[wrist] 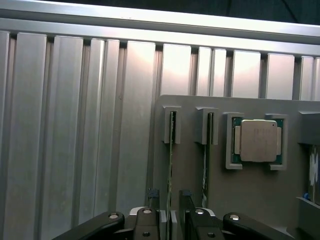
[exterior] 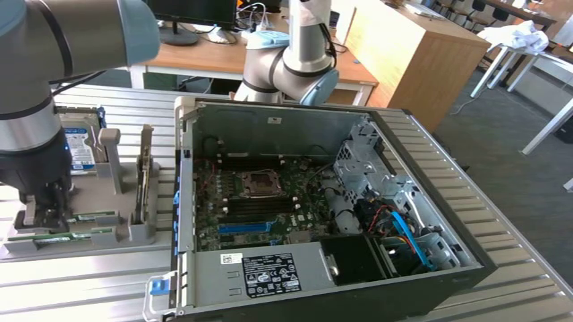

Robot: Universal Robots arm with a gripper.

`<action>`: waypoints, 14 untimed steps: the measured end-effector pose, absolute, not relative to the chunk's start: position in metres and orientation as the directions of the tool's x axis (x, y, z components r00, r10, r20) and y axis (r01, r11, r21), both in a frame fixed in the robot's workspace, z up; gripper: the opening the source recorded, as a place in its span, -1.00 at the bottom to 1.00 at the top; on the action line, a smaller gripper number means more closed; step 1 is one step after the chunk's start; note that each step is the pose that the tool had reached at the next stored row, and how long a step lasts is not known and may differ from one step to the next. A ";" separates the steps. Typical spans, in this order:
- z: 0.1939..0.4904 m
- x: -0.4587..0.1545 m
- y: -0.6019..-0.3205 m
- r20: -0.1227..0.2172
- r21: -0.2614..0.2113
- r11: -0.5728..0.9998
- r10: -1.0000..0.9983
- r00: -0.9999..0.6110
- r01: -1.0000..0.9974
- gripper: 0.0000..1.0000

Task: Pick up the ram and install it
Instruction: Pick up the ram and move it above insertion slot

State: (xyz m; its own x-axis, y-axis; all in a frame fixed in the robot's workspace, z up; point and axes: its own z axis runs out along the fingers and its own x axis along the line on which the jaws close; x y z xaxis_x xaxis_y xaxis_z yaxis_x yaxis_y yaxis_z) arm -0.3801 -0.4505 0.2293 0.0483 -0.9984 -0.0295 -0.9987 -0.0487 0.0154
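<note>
At the exterior view's left, by that edge of the ribbed metal tabletop (exterior: 90, 295), the arm's end effector (exterior: 43, 213) hangs low over a grey holder (exterior: 134, 231) where spare parts stand in their cradles. The wrist view looks straight down on the job. The ram (wrist: 170, 150), a thin green stick seen edge-on, sits upright in the holder's outermost cradle. The dark fingertips (wrist: 152, 193) stand only partly open, one on each side of it, and a gap shows between pads and board, so nothing is gripped. A second stick (wrist: 205, 160) waits in the next cradle, just beside the first. Beyond it a square silvery processor chip (wrist: 258, 140) rests in its own pocket.

Toward the middle of the tabletop the computer case (exterior: 430, 221) lies open on its side, with the motherboard (exterior: 215, 208) exposed. Its dark memory slots (exterior: 259, 203) run across the board below the processor socket. No stick can be made out in them.

By this evidence the task is at its opening stage. The approach to the ram looks complete, while the grasp, the lift, the carry across to the case and the seating in a slot are all not yet done.
</note>
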 end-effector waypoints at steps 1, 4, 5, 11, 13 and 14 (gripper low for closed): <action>0.228 -0.380 -0.451 -0.029 0.015 -0.049 -0.998 0.048 -0.999 -0.40; 0.225 -0.380 -0.451 -0.029 0.015 -0.049 -0.998 0.048 -0.999 -0.40; 0.225 -0.380 -0.451 -0.029 0.016 -0.049 -0.998 0.048 -0.999 -0.40; 0.219 -0.380 -0.451 -0.029 0.016 -0.049 -0.998 0.048 -0.999 -0.40; 0.217 -0.380 -0.451 -0.029 0.015 -0.049 -0.998 0.048 -0.999 -0.40; 0.216 -0.380 -0.451 -0.029 0.015 -0.049 -0.998 0.048 -0.999 -0.40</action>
